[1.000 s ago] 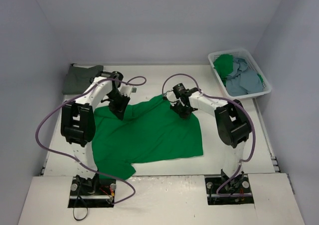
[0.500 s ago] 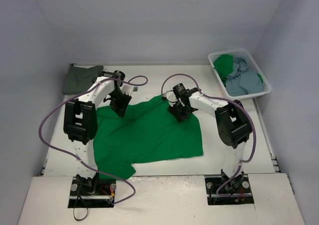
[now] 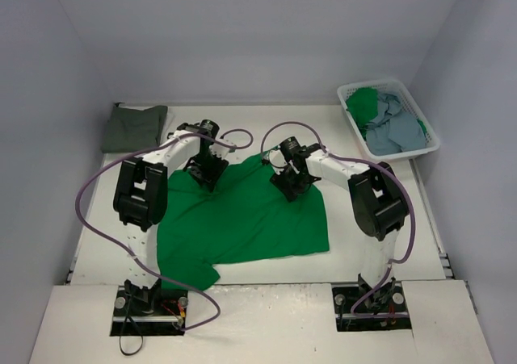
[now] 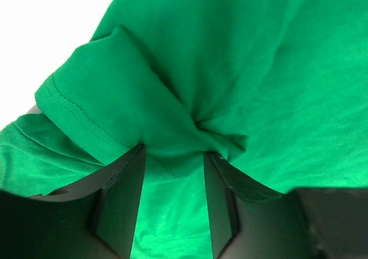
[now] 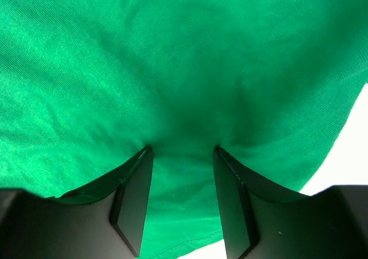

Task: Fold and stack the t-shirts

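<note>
My left gripper and right gripper are resting open-jawed on the green t-shirt, its bulk sprawling toward six o'clock.

Four t-shirts are in view: one bright green shirt spread mid-table, one dark grey-olive shirt folded at ten o'clock, and a second green shirt and one light blue shirt at two o'clock. Those last two lie in the one white basket. There are two arms, the left arm based at seven o'clock and the right arm at five o'clock.
</note>
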Motion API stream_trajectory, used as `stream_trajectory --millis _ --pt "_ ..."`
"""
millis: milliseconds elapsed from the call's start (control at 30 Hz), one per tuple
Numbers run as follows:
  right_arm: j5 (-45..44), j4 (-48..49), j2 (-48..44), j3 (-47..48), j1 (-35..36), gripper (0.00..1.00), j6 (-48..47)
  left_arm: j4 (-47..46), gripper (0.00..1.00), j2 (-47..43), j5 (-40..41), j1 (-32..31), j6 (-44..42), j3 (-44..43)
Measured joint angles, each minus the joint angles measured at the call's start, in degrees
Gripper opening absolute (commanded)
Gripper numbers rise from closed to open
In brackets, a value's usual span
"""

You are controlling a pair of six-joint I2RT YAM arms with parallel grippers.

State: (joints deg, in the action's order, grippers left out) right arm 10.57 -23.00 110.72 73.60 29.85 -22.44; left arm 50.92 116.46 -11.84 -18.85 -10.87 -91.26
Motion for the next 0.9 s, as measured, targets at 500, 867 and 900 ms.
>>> stream_trajectory --millis 500,867,900 --pt "0.2 0.0 0.0 0.0 0.3 0.42 0.0 -1.5 0.36 -3.7 -1.0 -0.3 -0.4 2.8" --pt "0.3 0.0 0.0 -0.1 0.4 0.42 -0.1 -0.8 0.49 -3.2 -4.0 -0.6 -1.1 3.0" --pt "0.3 0.0 0.0 -0.1 0.4 0.42 -0.1 -0.8 0.49 -3.1 -4.2 -0.6 -1.1 3.0"
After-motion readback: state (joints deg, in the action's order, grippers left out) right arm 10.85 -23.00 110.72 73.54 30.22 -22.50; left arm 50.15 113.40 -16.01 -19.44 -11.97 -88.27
